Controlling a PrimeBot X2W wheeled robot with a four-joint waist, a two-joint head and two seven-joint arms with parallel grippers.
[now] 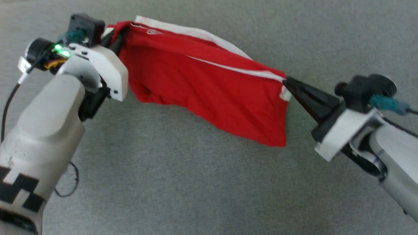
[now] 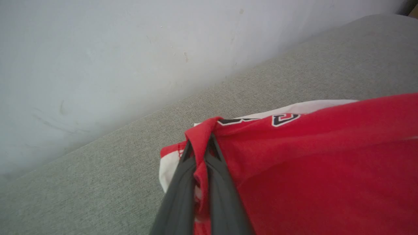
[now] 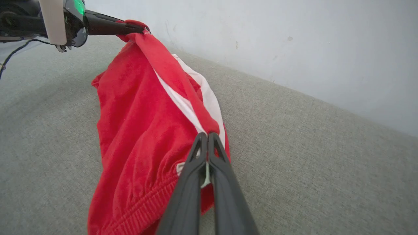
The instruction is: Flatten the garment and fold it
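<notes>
Head view of red sports shorts, the garment (image 1: 209,94), stretched in the air between two robot arms above a grey fabric surface (image 1: 196,182). At 10 o'clock the left gripper (image 1: 123,30) is closed tight on a bunched red corner; at 3 o'clock the right gripper (image 1: 286,81) is pinched shut on the opposite corner, where a white band meets the red. The cloth runs taut along its upper edge from 10 to 3 o'clock and sags in a loose pouch towards 5 o'clock, its lowest part seeming to rest on the surface. A white band shows along the far side near 12 o'clock.

Likely risks: both holds take only a little fabric at the fingertips, so pulling the arms further apart could slip a corner free. The hanging layers look doubled and twisted near the left hold, so laying the garment down as it is could trap creases instead of flattening it
</notes>
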